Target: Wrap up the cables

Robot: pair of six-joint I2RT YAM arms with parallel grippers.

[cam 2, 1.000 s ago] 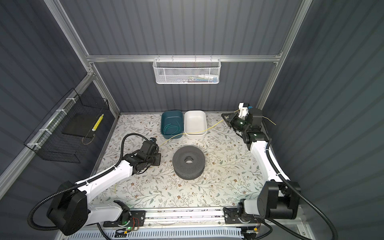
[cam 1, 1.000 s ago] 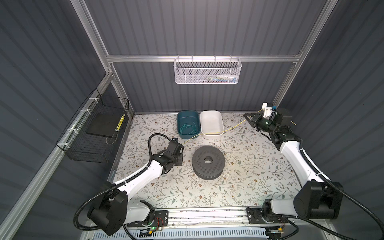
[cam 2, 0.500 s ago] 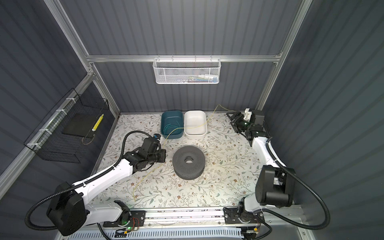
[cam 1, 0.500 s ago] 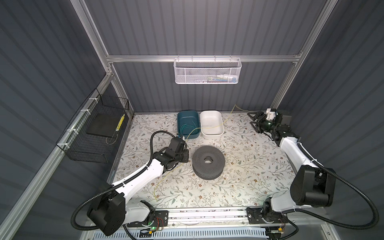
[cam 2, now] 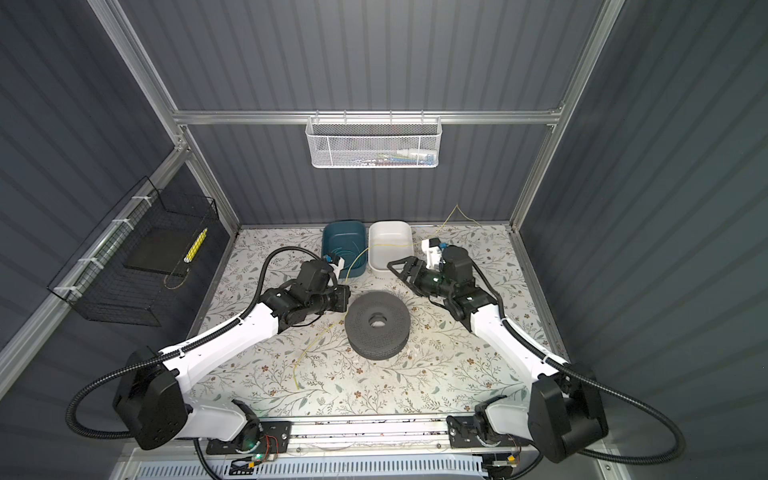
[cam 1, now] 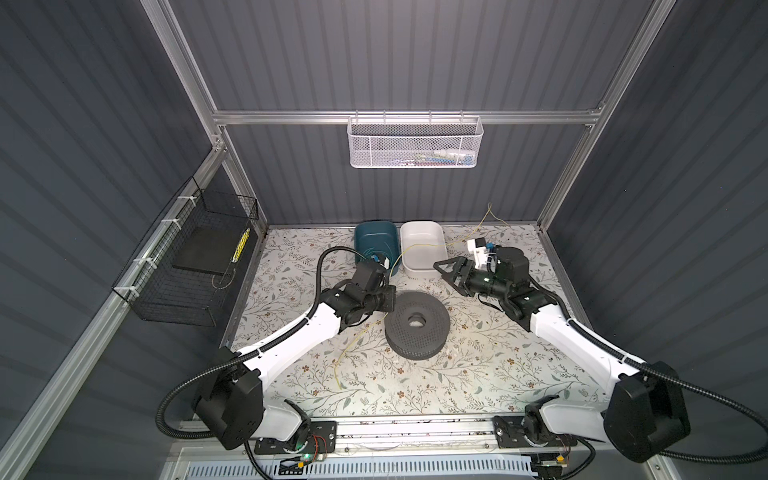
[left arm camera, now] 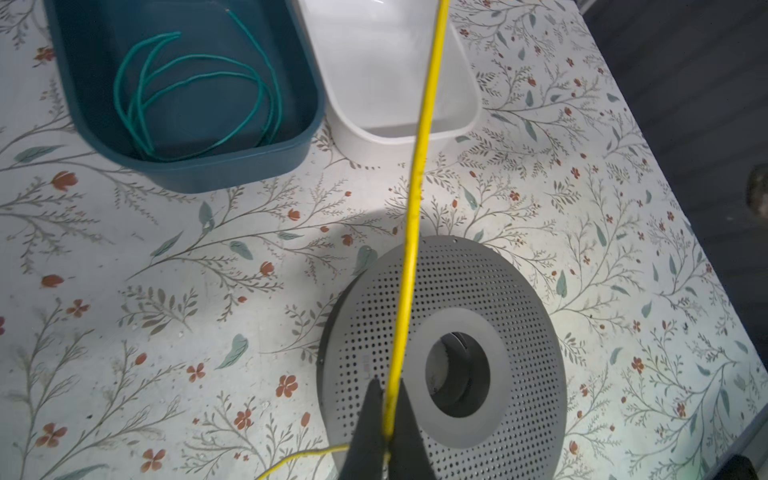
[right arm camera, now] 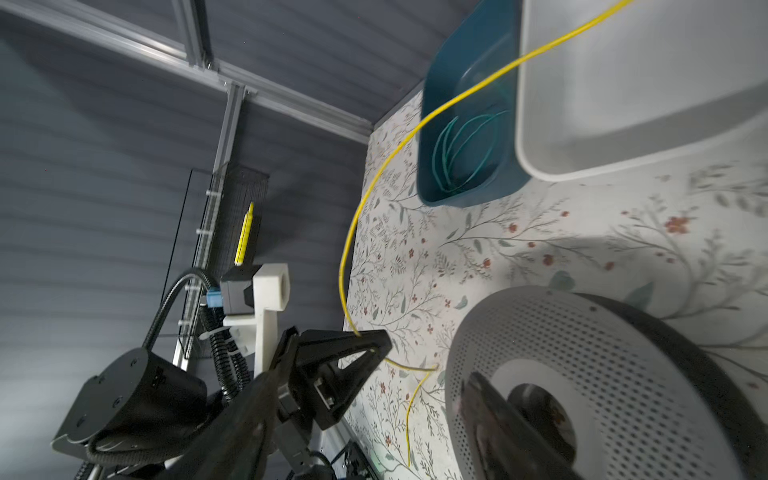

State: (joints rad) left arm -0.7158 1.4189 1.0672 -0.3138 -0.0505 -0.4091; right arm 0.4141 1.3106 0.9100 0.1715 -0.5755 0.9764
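Observation:
The yellow cable [cam 1: 419,247] runs from the back wall over the white bin [cam 1: 432,266]. It runs down to my left gripper [left arm camera: 384,401], which is shut on it just above the rim of the grey perforated spool [left arm camera: 498,291]. The cable's loose tail [cam 2: 316,345] lies on the table left of the spool [cam 2: 361,324]. The teal cable [left arm camera: 199,79] lies coiled in the teal bin [left arm camera: 249,166]. In both top views my right gripper [cam 1: 444,272] stands open and empty in front of the white bin, clear of the yellow cable [right arm camera: 353,232].
A white mesh basket [cam 1: 415,143] hangs on the back wall. A black wire basket [cam 1: 187,257] holding a yellow item is on the left wall. The flowered table [cam 1: 478,374] is walled on three sides.
My right gripper opened, let go of the yellow cable and swung from the back right corner toward the white bin. The left gripper carried the cable right, to the spool.

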